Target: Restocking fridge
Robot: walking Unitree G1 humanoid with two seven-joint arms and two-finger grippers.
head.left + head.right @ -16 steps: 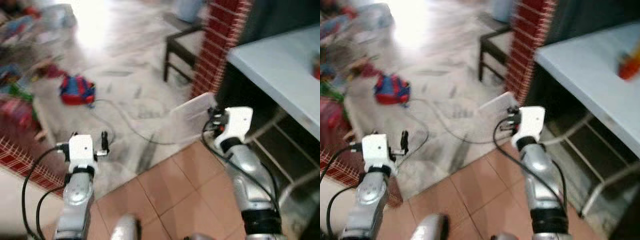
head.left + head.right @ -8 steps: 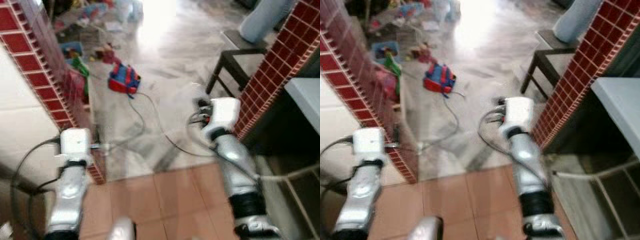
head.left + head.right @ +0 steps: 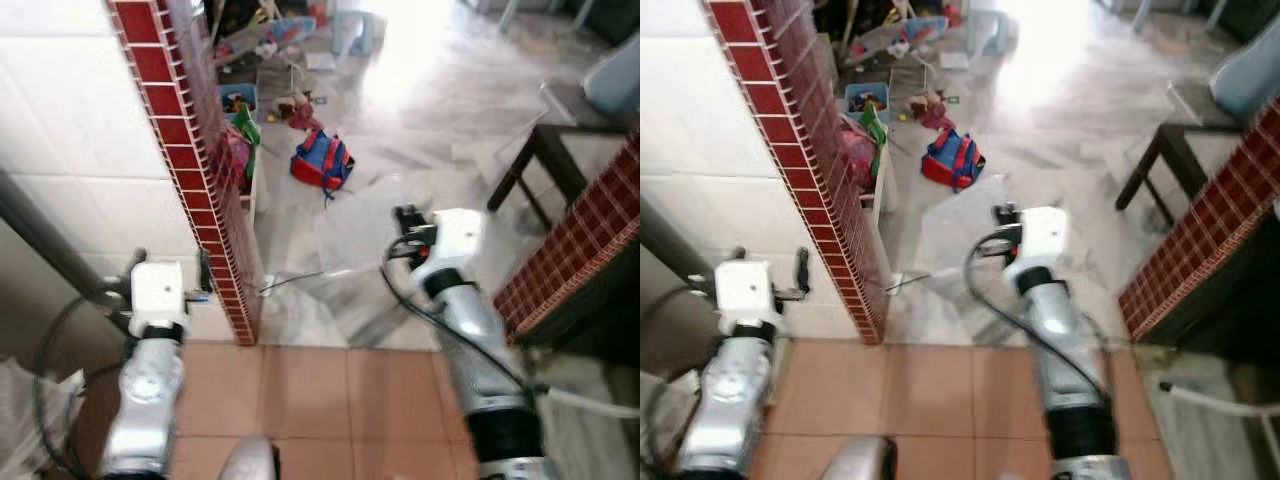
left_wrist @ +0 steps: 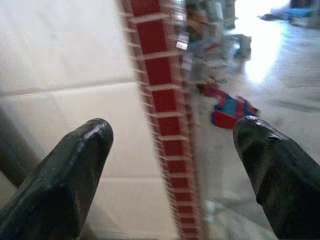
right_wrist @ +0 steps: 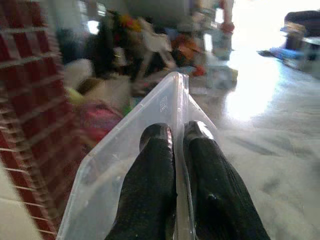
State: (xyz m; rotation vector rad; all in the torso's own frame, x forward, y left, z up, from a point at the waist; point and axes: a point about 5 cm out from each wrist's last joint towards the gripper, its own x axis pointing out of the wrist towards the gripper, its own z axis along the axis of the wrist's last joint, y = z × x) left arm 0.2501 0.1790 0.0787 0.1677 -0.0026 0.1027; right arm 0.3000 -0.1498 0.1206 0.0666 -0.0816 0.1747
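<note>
Camera heading has swung since the earlier frame, bringing the red-tiled wall edge (image 3: 205,190) close on the left. Right gripper (image 5: 177,135) is pinched narrow on the rim of a clear plastic lid (image 5: 125,170), held above the marble floor (image 3: 420,130). Left gripper (image 4: 172,150) is spread wide, unloaded, beside the wall edge.

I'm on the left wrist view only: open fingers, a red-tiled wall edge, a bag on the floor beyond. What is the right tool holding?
Observer: The right tool is shut on the edge of a clear plastic lid.
Operator: Anything on that arm's right?
Observer: A dark table stands there on the marble floor.
Operator: And underfoot?
Observer: Terracotta floor tiles.
</note>
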